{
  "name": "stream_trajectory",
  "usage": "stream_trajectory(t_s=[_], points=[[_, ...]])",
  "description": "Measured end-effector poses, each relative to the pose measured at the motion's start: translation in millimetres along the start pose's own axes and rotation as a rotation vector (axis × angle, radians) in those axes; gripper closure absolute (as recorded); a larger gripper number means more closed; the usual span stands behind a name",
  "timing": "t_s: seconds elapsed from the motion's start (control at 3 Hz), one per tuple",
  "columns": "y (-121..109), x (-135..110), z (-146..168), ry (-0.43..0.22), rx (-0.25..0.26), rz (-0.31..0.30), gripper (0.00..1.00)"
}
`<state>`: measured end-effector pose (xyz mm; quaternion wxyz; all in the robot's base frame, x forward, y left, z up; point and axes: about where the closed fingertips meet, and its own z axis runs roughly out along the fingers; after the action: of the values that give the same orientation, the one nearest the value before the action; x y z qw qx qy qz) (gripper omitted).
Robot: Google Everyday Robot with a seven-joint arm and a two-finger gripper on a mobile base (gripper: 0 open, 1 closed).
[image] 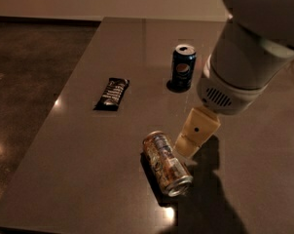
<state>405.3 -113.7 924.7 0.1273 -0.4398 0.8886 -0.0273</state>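
Observation:
My gripper (190, 147) hangs from the white arm at the right and reaches down toward the grey table (113, 179). Its cream-coloured tip is right beside the upper right side of a brown patterned can (166, 163) that lies on its side. I cannot tell whether it touches the can. A dark blue can (183, 67) stands upright farther back. A black snack bar (112, 93) lies flat to the left.
The table's left edge runs diagonally, with dark polished floor (25, 82) beyond it. The arm's bulky white housing (244, 67) fills the upper right and hides part of the table behind it.

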Motion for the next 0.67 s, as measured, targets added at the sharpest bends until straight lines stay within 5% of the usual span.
stream_trajectory(t_s=[0.67], points=[[25, -10, 34, 0.047, -0.029, 0.084, 0.0]])
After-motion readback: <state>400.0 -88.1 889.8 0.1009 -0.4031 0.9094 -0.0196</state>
